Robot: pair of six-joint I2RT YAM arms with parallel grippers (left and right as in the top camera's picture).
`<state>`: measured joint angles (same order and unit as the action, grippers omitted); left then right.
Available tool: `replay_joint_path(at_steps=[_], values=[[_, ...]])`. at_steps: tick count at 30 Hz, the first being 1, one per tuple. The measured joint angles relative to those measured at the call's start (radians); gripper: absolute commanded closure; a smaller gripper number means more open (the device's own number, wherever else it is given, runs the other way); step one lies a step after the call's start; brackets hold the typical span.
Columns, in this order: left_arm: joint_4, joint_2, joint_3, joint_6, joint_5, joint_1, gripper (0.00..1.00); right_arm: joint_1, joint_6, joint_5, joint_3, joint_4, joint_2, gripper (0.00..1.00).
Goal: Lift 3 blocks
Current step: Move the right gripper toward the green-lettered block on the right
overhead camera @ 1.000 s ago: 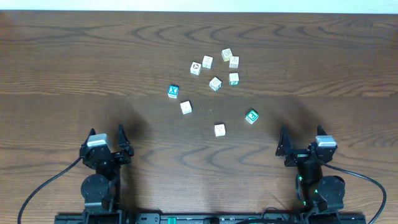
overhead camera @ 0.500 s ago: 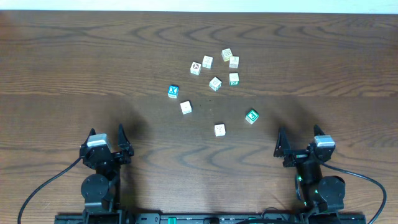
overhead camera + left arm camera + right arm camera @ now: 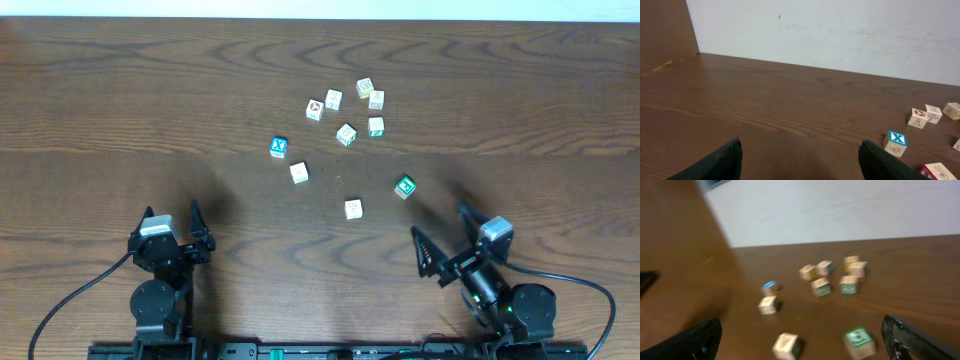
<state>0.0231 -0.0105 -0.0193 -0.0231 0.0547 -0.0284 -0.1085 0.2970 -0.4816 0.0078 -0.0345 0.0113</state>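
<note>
Waiting on three blocks, none lifted, all on the tabletop [image 3: 100, 120].
Left gripper [image 3: 172, 212] has jaws spread, empty; plain cream block [image 3: 299, 172] sits alone, green-marked cream block [image 3: 376, 127] is crowded by lookalikes [image 3: 376, 99], green-faced block [image 3: 404, 186] lies nearest the right gripper [image 3: 438, 220], jaws also spread. Reckon wide jaws could knock neighbours in that cluster, or grab the wrong cube.

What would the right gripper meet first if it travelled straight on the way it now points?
Probably the green-faced block, nearest ahead of the open right gripper. The blurred wrist view shows it slightly off-centre, so this is uncertain.
</note>
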Motion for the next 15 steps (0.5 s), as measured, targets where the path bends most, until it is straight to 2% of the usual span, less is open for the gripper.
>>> replay_joint_path(at_steps=[6,15], values=[[0.0,0.0,0.0,0.0,0.0,0.0,0.25,0.0,0.013,-0.097,0.009,-0.037,0.001,0.01],[0.0,0.0,0.0,0.0,0.0,0.0,0.25,0.0,-0.034,-0.054,0.174,-0.28,0.081,0.01]])
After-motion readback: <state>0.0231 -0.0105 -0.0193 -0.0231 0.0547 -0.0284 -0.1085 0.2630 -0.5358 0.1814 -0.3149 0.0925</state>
